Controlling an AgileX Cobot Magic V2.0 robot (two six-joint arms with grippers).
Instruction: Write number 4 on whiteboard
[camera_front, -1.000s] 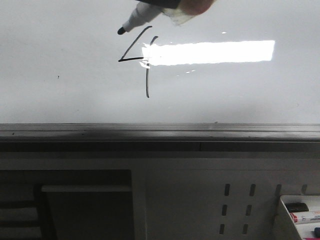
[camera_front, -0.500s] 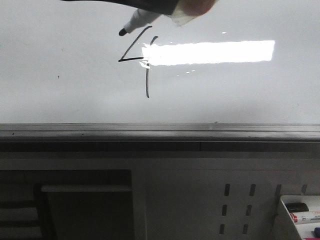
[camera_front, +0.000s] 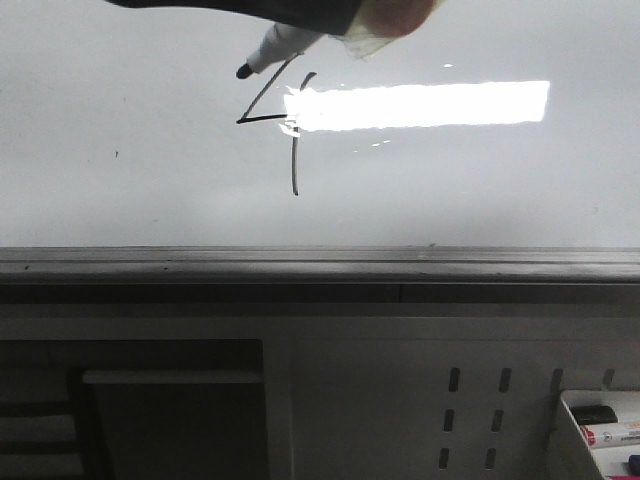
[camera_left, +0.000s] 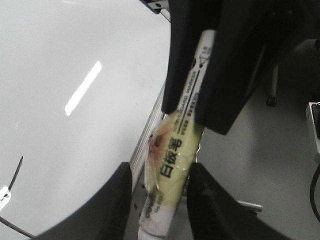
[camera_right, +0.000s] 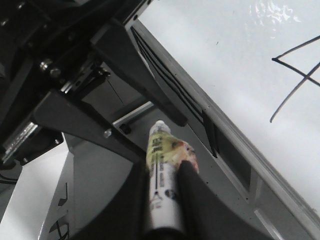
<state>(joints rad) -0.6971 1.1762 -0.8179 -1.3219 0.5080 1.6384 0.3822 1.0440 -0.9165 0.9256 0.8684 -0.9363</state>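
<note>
The number 4 (camera_front: 262, 120) stands in thin black strokes on the whiteboard (camera_front: 450, 190); part of it also shows in the right wrist view (camera_right: 295, 92). A white marker (camera_front: 270, 48) with yellow tape hangs just up and left of it, tip off the strokes. My right gripper (camera_right: 164, 167) is shut on the marker (camera_right: 161, 185). My left gripper (camera_left: 162, 175) stands round the taped part of the marker (camera_left: 172, 155). A gap shows beside one of its fingers. The right gripper's dark fingers (camera_left: 235, 90) clamp the barrel beyond it.
A bright rectangular light reflection (camera_front: 420, 105) lies across the board. The grey frame ledge (camera_front: 320, 262) runs along its near edge. Below are a grey perforated panel (camera_front: 470, 410) and a white tray (camera_front: 572, 420) with spare markers at the lower right. A tiny dark speck (camera_front: 116, 153) marks the board.
The marker tip has crept slightly nearer the 4's slanted stroke. More of the dark gripper now reaches in along the top left edge of the front view.
</note>
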